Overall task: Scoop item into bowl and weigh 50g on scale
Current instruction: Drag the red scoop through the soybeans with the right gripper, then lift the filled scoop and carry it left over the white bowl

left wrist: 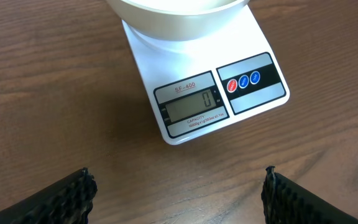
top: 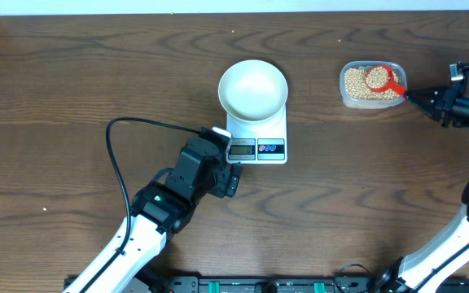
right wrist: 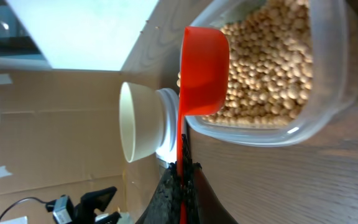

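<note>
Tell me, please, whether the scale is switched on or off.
On: the scale has a display that reads zero in the left wrist view, with the white bowl standing on its platform.

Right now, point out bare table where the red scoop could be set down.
Free: the wide table left of the bowl and scale; the gap between bowl and bean tub; the stretch in front of the tub, right of the scale. Crowded: the scale's front-left corner, where the open left end effector hovers.

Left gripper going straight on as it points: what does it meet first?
Likely the scale, at its display end, the bowl behind it; depth is unclear, so the open fingers could touch the table first.
</note>
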